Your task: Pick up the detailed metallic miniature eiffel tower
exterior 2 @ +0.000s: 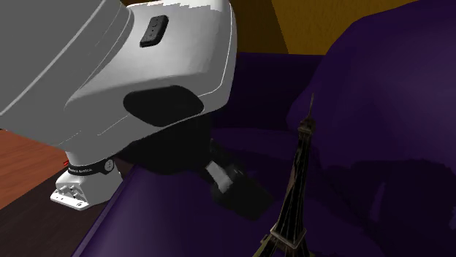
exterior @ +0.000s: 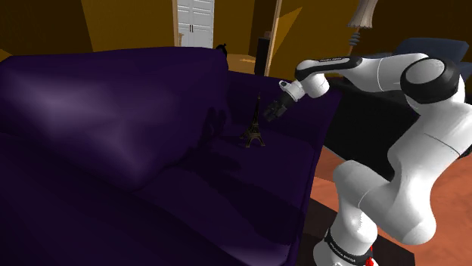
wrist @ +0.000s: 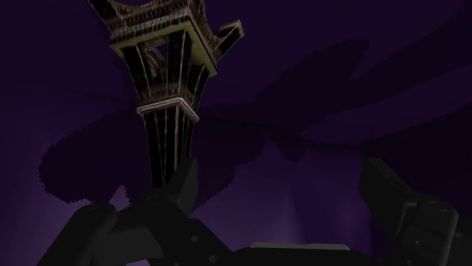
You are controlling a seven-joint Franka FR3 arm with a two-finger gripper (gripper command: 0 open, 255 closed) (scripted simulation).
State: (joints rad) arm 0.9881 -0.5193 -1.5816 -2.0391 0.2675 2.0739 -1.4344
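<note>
Well, the little tower stands upright on the seat of a deep purple sofa, well back from the cushion's front edge and near the sofa's end on the shoulder view's right. It is a dark, thin model with fine latticework, pale trim on its platforms and splayed legs planted on the fabric. The white arm bends over from its stand and reaches toward the shoulder view's left, bringing the black gripper in beside the tower's upper part, at about the height of the spire. From the second exterior view the tower rises just to the right of the black hand, with a narrow gap between them. In the wrist view the gripper has its fingers spread wide with nothing clasped between them. The tower runs down toward one finger. It's dim there, so I can't make out whether the spire touches that finger or passes just behind it. A white double door shows beyond the sofa's back, and there is a reddish-orange floor by the stand.
</note>
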